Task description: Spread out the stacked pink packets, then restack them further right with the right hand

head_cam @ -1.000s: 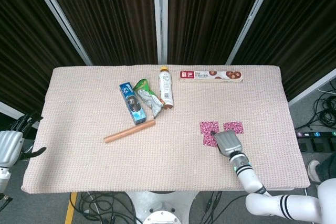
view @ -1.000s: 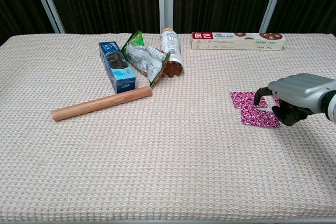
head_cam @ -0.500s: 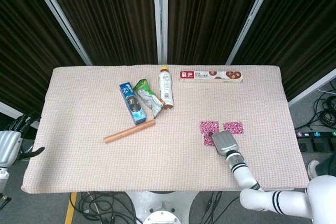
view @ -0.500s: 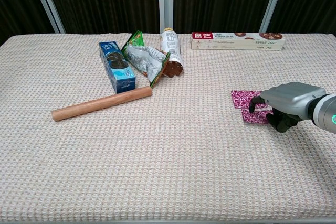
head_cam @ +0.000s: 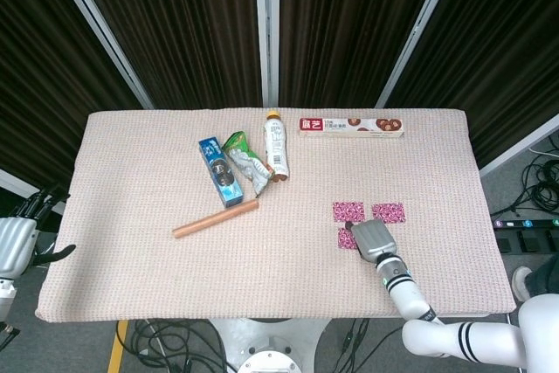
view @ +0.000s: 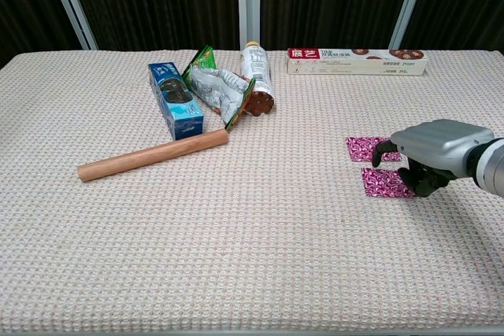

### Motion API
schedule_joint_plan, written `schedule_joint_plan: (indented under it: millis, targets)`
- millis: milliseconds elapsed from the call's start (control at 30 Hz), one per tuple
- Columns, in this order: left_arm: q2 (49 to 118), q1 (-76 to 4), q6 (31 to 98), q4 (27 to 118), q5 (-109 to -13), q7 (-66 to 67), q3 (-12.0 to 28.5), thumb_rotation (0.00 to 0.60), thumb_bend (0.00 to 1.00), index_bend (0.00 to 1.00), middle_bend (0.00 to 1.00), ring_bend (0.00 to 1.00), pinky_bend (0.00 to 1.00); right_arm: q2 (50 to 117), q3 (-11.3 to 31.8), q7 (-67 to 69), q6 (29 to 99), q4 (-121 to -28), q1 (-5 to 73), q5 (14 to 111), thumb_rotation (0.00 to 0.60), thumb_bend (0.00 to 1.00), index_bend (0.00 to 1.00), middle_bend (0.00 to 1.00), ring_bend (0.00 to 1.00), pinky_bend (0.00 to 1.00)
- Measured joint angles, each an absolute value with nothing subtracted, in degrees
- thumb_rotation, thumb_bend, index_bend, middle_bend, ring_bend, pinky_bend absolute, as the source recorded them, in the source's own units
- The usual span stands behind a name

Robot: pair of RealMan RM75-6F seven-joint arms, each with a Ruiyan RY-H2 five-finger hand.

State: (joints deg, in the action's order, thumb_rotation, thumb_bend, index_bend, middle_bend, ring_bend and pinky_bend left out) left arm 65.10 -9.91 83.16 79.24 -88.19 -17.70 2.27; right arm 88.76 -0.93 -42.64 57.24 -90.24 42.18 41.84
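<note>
right robot hand [view: 421, 164] over spread magenta patterned pink packets [head_cam: 348, 211]

A tabletop [head_cam: 131, 259] under a pink waffle-weave cloth carries three pink packets [head_cam: 348, 211] at four o'clock, a wooden rolling pin [head_cam: 215, 218] near centre, and at twelve a blue cookie box [head_cam: 219, 172], green snack bag [head_cam: 244, 160], bottle [head_cam: 276, 146] and biscuit box [head_cam: 351, 127].

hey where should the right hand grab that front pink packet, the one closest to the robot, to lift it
Take the nearest pink packet by its right edge, coming from above and the right, where the right hand hovers. It lies flat on the woven table cover, so a fingertip pinch at an edge, lifting it slightly first, probably works best.
</note>
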Motion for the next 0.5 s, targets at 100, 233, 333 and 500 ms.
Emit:
schedule_joint_plan:
  millis: [100, 233, 333, 500]
  targets:
    - [65.1, -9.9, 83.1, 79.1, -88.0, -17.9, 2.4, 0.6, 0.02, 0.24, 0.18, 0.17, 0.3, 88.5, 0.2, -41.3, 58.1, -90.3, 42.1, 43.6, 0.6, 0.5, 0.27, 1.0, 1.0, 0.96]
    - [65.2, -9.8, 83.0, 78.7, -87.8, -18.4, 2.4, 0.6, 0.02, 0.24, 0.18, 0.17, 0.3, 88.5, 2.6, -39.4, 60.1, -89.3, 42.1, 46.1, 0.6, 0.13, 0.37, 1.0, 1.0, 0.96]
    - [65.3, -9.8, 82.8, 78.5, -87.8, -18.6, 2.2, 0.6, 0.02, 0.24, 0.18, 0.17, 0.3, 88.6, 3.9, -39.0, 60.5, -87.3, 42.6, 47.1, 0.6, 0.01, 0.4, 1.0, 1.0, 0.96]
    - [65.4, -9.7, 82.7, 78.1, -87.5, -19.0, 2.3, 0.6, 0.02, 0.24, 0.18, 0.17, 0.3, 88.9, 4.9, -41.0, 58.6, -82.2, 44.6, 47.3, 0.558, 0.0, 0.35, 1.0, 1.0, 0.96]
